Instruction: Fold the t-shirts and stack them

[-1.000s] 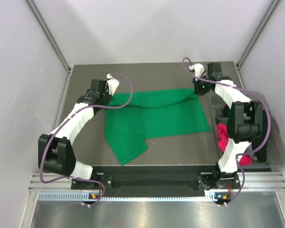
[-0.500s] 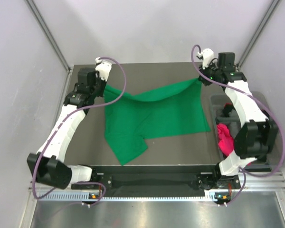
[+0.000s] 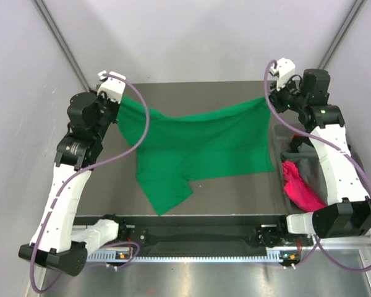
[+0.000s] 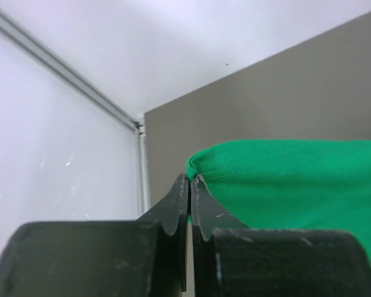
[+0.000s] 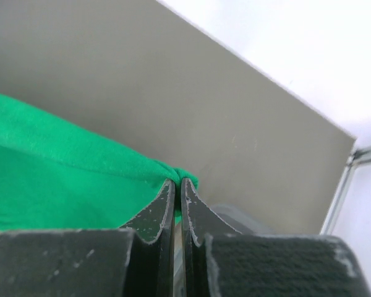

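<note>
Grey table (image 3: 235,193): green t-shirt (image 3: 204,148) stretched, sagging; corners pinched by left gripper (image 3: 120,100), right gripper (image 3: 269,99).

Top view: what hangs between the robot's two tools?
The bright green fabric t-shirt stretches between left tool and right tool, each shut on a corner, in the top view.

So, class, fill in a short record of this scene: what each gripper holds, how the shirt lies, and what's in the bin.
Left gripper: shut on green shirt, far-left corner
Right gripper: shut on the same shirt, far-right corner
Shirt: far edge held up between the grippers, sagging in the middle; near part on table
Bin: right of table; holds pink shirt and grey fabric
</note>
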### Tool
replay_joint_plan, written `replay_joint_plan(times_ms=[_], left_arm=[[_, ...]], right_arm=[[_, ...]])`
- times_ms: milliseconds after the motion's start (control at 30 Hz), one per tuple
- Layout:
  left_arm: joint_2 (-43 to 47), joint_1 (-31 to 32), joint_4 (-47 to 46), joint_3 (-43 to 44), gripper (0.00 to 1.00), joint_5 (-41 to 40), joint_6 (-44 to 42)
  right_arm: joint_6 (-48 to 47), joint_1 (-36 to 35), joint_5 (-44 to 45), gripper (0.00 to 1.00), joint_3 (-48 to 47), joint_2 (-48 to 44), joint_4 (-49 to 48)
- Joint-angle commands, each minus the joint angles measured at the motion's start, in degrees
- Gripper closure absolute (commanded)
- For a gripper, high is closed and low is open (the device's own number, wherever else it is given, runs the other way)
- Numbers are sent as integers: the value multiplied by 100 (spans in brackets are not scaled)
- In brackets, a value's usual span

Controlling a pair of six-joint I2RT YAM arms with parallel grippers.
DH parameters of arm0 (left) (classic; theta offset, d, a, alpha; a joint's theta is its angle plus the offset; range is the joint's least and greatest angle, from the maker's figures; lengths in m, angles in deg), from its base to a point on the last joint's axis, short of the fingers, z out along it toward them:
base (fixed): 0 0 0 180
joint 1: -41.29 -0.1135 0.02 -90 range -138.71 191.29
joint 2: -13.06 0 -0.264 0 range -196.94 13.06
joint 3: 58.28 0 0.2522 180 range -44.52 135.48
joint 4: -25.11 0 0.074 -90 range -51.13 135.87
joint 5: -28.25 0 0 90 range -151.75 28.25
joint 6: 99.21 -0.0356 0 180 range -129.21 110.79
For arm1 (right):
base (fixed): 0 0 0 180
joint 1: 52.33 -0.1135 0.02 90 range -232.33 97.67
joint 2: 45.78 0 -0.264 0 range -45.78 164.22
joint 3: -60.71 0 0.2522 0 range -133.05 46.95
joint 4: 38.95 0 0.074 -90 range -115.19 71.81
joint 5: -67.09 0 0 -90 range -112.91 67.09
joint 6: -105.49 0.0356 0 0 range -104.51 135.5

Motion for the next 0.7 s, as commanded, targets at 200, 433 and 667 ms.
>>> replay_joint_plan(times_ms=[200, 433, 667], left_arm=[[-1367, 28, -143, -137, 100, 1438, 413], [-3159, 1404, -401, 670, 100, 1018, 255], [-3691, 2242, 621, 752, 75, 2211, 649]], right_arm=[[-14, 36, 583, 100, 413, 475, -470], [162, 124, 899, 100, 334, 1275, -840], [224, 142, 935, 100, 422, 1627, -972]])
